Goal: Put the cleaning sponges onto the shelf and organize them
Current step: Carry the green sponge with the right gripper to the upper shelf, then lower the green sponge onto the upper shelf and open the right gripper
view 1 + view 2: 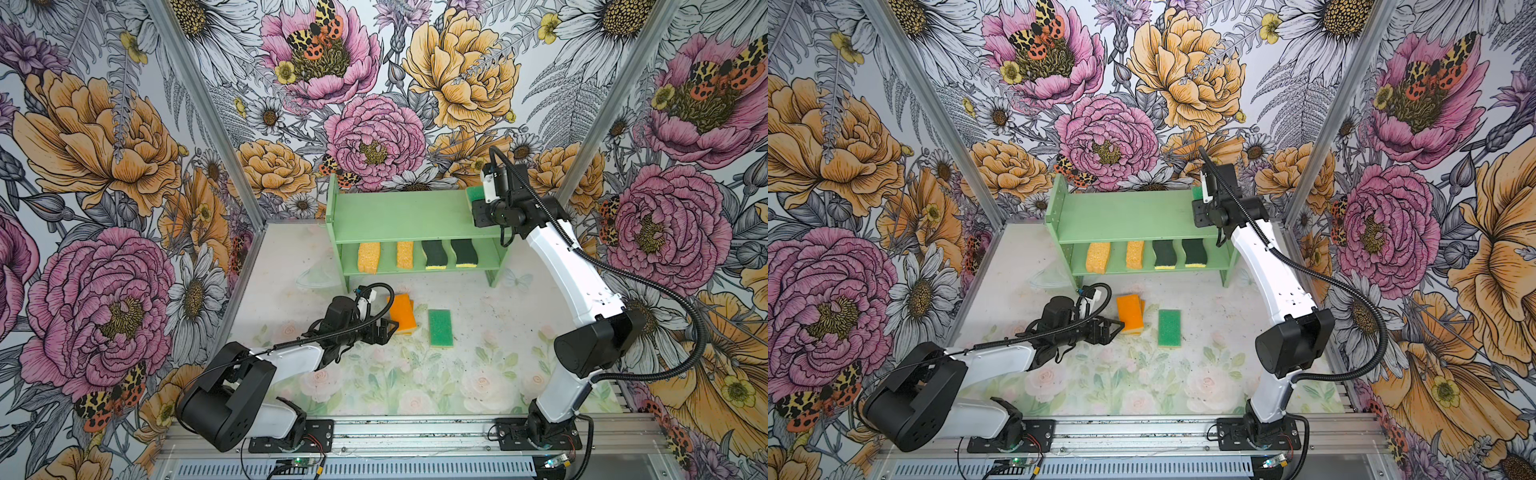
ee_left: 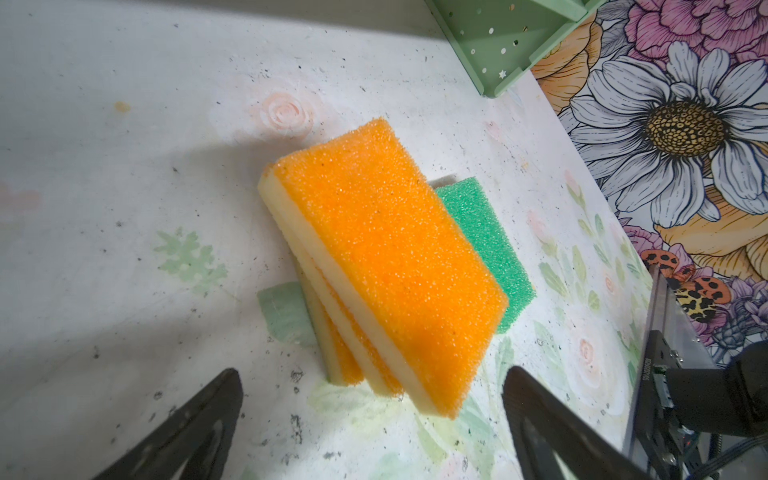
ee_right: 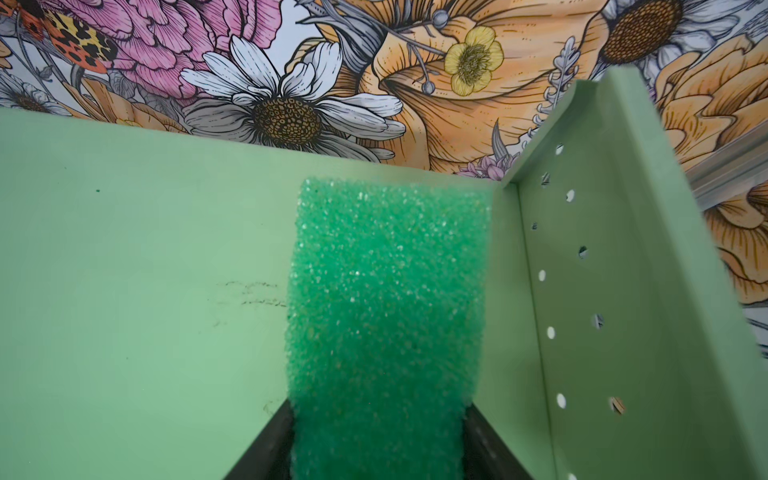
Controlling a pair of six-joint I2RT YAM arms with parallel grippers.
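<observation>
The mint-green shelf (image 1: 399,216) (image 1: 1125,216) stands at the back. On its lower tier lie two porous yellow sponges (image 1: 368,257) and two wavy dark-green-topped ones (image 1: 434,254). My right gripper (image 1: 478,208) (image 3: 376,411) is shut on a green-topped sponge (image 1: 473,194) (image 3: 386,311), which is held in the air above the top tier beside the right side panel. Three orange-topped sponges (image 1: 402,313) (image 2: 386,257) are stacked askew on the table. Another green-topped sponge (image 1: 439,328) (image 2: 486,245) lies just right of them. My left gripper (image 1: 392,328) (image 2: 374,374) is open at the stack's near end, its fingers apart from it.
A faint butterfly is printed on the table by the shelf's left leg. Floral walls close in the left, back and right sides. An aluminium rail (image 1: 415,432) carrying both arm bases runs along the front edge.
</observation>
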